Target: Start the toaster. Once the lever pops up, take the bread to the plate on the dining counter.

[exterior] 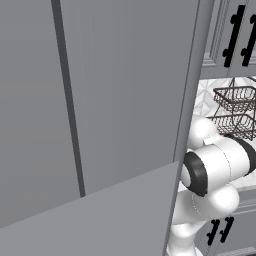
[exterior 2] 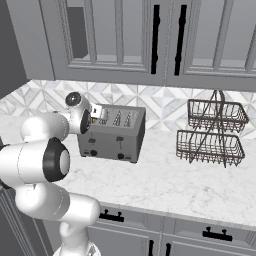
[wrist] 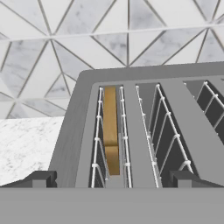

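**Gripper spread wide above toaster, bread seated in slot**

From my remote station I see the gripper (wrist: pixel 111 178) poised over the near end of the toaster (exterior 2: pixel 114 132), looking down along its top. In the hand view the two dark finger tips (wrist: pixel 40 178) stand far apart at the bottom of the picture, one at each side, with nothing between them; I record the hand as wide and empty.

The toaster stands on the white marbled wall counter (exterior 2: pixel 165 187), close to the tiled backsplash (exterior 2: pixel 160 102) with its triangle pattern. In the right base view the hand sits at the toaster's left end, at about the height of its top edge.

The bread (wrist: pixel 111 129) is inside the toaster: a tan slice standing on edge in the left slot of the hand view, between the wire guides, its top edge below the slot's rim. The neighbouring slot shows only wire guides.

To the toaster's right, well apart, stands a two-tier wire basket rack (exterior 2: pixel 212 132). Grey upper cabinets (exterior 2: pixel 150 40) with black handles hang above. In the left base view a tall grey panel (exterior: pixel 100 100) blocks most of the scene; the arm's white elbow shows beside it.

I cannot make out the lever from these views.
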